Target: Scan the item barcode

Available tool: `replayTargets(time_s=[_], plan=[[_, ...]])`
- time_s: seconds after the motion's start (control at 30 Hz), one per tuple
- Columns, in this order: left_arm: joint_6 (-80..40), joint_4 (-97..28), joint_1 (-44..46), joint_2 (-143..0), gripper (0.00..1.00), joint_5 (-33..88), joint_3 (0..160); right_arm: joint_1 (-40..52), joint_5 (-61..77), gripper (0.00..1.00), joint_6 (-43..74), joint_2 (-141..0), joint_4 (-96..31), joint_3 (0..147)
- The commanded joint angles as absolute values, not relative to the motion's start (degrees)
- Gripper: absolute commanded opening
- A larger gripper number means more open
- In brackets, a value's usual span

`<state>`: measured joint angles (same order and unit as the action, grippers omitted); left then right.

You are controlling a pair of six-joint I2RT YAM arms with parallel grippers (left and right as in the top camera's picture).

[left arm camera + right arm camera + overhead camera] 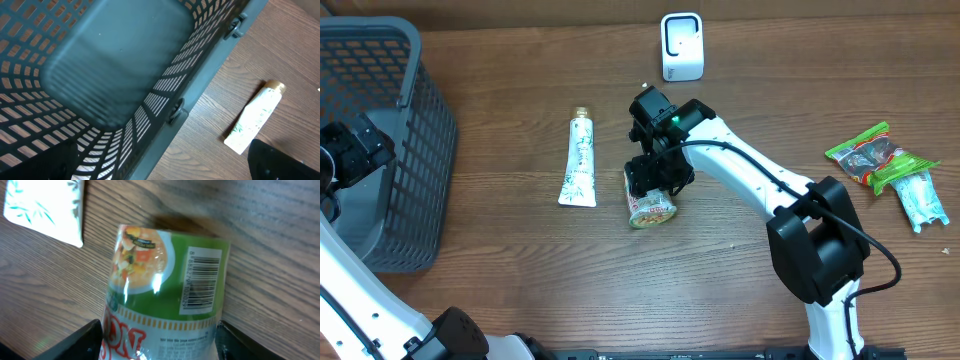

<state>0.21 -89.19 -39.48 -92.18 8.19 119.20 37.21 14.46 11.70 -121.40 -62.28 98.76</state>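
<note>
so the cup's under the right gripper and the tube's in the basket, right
No: the tube lies on the table, outside the basket, as the overhead view shows. The cup is under the right gripper.

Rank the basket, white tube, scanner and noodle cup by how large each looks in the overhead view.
1. Basket, clearly largest.
2. White tube and scanner: too close to rank; the tube is longer, the scanner wider.
3. Noodle cup looks smallest, though the right pincer hides part of it.
</note>
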Motion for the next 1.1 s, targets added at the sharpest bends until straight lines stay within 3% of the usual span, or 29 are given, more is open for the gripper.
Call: replayTargets(time_s=[0.0, 0.37, 0.57, 0.87, 1.07], plan=[[1.1, -89.1, -39.6, -92.2, 1.00, 8.4, 119.3, 37.3, 13.9, 0.75, 12.3, -124.6, -63.4, 97.8], [1.1, -89.1, -39.6, -92.2, 1.00, 8.4, 119.3, 36.7, 10.1, 0.70, 10.0, -125.1, -64.1, 98.0], [1.1, -89.1, -39.6, -92.2, 1.00, 8.4, 119.3, 36.2, -1.1, 0.70, 10.1, -125.1, -67.1, 101.3], [1.1, -89.1, -39.6, -92.2, 1.00, 8.4, 119.3, 36.9, -30.2, 0.70, 16.9, -125.0, -72.2, 104.8], [1.1, -89.1, -39.6, -92.2, 1.00, 8.4, 119.3, 37.2, -32.0, 0.65, 20.4, -125.6, -65.3, 100.6]])
